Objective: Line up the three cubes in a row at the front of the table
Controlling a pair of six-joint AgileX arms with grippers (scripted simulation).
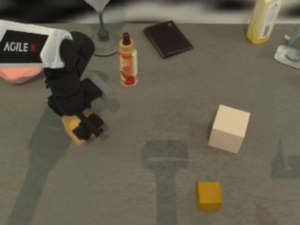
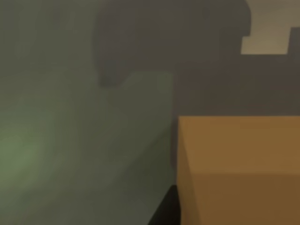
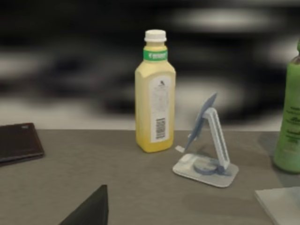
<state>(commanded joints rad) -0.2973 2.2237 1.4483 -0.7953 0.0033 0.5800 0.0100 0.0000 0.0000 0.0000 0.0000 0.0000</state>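
Note:
My left gripper (image 1: 87, 126) is down at the table's (image 1: 140, 187) left side, shut on the medium light-orange cube (image 1: 70, 124). In the left wrist view that cube (image 2: 239, 168) fills the corner, with one dark fingertip (image 2: 166, 211) against its side. The large cream-beige cube (image 1: 229, 128) stands right of centre. The small dark mustard-yellow cube (image 1: 208, 196) sits nearer the front edge, just ahead of it. My right arm is outside the top view; the right wrist view shows a single dark fingertip (image 3: 93, 208) off to one side, nothing held.
Along the back stand a stemmed glass (image 1: 102, 28), a sauce bottle (image 1: 127, 63), a dark wallet (image 1: 168, 38), a yellow juice bottle (image 1: 264, 18) and a phone stand (image 1: 289, 51). A pink tray (image 1: 21, 74) lies far left. A green bottle (image 3: 289, 126) shows in the right wrist view.

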